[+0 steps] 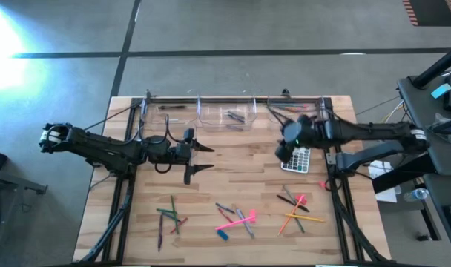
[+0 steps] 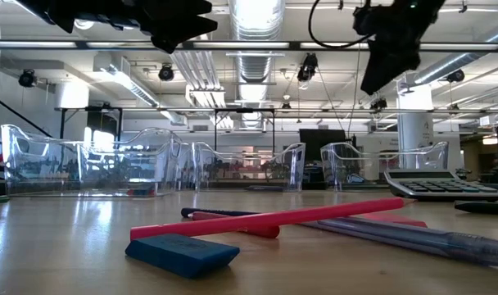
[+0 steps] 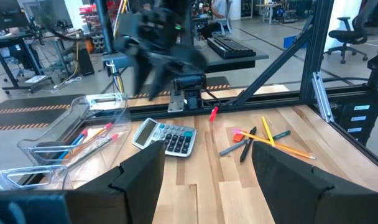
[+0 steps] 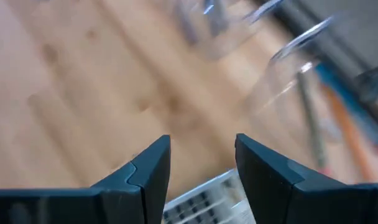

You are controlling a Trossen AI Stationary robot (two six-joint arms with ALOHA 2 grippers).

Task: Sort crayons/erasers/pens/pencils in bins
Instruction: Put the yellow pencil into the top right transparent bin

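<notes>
Right end effector point(image 1: 288, 148) hangs over the calculator point(image 1: 297, 159), fingers apart and holding nothing; left end effector point(image 1: 202, 158) waits open, well apart. Pencils point(image 1: 296, 215) lie beyond the calculator, away from the bins point(image 1: 229, 111). Descending here, it could strike the calculator.

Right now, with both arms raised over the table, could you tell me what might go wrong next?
The right gripper, open and empty, hangs above the calculator, so a straight descent could strike it. The pens and pencils near the blue eraser lie crossed, so one pick may drag its neighbours. The clear bins stand close together, making a wrong-bin drop easy.
</notes>
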